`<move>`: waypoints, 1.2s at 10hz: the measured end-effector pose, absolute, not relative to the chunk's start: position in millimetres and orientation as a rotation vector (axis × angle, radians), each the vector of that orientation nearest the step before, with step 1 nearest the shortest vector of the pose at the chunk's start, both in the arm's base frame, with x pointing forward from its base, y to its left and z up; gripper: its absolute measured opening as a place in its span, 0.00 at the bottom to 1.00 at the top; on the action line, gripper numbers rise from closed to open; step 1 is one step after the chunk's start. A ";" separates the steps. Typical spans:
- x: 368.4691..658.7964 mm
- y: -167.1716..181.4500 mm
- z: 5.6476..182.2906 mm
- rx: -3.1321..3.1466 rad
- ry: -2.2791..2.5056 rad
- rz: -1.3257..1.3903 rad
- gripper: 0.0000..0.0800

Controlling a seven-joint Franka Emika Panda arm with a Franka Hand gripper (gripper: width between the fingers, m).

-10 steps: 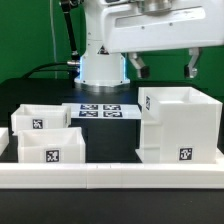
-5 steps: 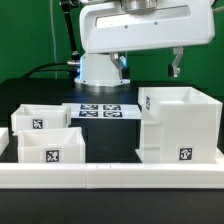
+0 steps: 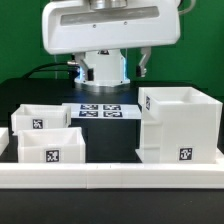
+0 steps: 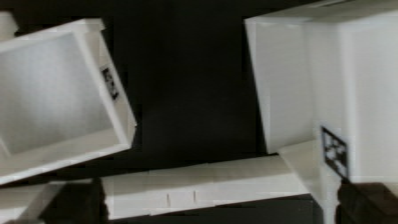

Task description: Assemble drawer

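Drawer case stands at the worktop's near edge, toward the exterior view's right corner; rear tray and front tray sit toward its left corner; likely light, stiff, slick plastic, best pinched across a thin wall; gripper hangs overhead, fingers spread wide, holding nothing.

Marker board, long white rail
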State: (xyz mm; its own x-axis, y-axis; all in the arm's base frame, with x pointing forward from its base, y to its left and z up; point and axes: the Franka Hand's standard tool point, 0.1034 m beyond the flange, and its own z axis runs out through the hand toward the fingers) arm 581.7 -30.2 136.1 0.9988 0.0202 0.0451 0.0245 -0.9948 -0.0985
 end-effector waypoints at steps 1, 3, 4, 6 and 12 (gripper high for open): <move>581.4 -39.6 128.0 -3.049 -0.128 -0.088 0.81; 579.9 -43.2 120.2 -3.050 -0.139 -0.078 0.81; 579.7 -43.1 119.7 -3.050 -0.140 -0.078 0.81; 578.4 -46.1 117.1 -3.048 -0.190 -0.076 0.81; 568.0 -82.5 71.1 -3.066 -0.372 -0.097 0.81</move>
State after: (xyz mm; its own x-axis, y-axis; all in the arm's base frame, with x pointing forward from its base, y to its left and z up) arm 568.0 -82.5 71.1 0.9691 0.2370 0.0684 0.2402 -0.9697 -0.0440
